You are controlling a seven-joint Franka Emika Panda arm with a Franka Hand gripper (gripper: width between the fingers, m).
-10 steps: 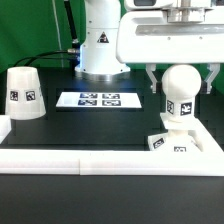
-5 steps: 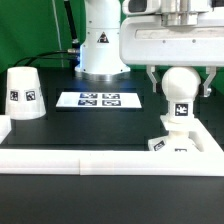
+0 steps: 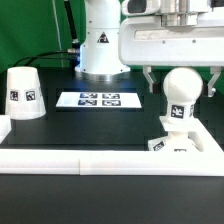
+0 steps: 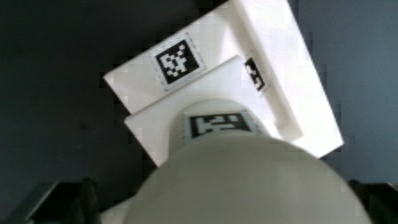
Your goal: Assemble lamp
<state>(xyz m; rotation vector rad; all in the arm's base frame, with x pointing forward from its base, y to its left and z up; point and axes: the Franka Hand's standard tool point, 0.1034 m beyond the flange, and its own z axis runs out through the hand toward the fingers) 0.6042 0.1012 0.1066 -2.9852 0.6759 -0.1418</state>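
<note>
The white round-ended bulb (image 3: 181, 97) stands upright in the small square base block (image 3: 172, 144) at the exterior view's right. My gripper (image 3: 181, 86) is above and around the bulb's round head. Its jaws stand spread, one finger (image 3: 148, 79) on each side, with a gap to the bulb. In the wrist view the bulb (image 4: 240, 175) fills the foreground between the dark fingers (image 4: 59, 202), with the tagged base block (image 4: 196, 62) beyond it. The truncated-cone shade (image 3: 22, 93) stands apart at the exterior view's left.
The marker board (image 3: 100, 100) lies flat behind the middle of the black table. A raised white rail (image 3: 100, 160) runs along the front and turns back at the left. The robot's white base (image 3: 100, 45) stands behind the marker board.
The gripper's fingers have spread slightly wider away from the bulb's head. The bulb stays upright in the base block. The shade has not moved.
</note>
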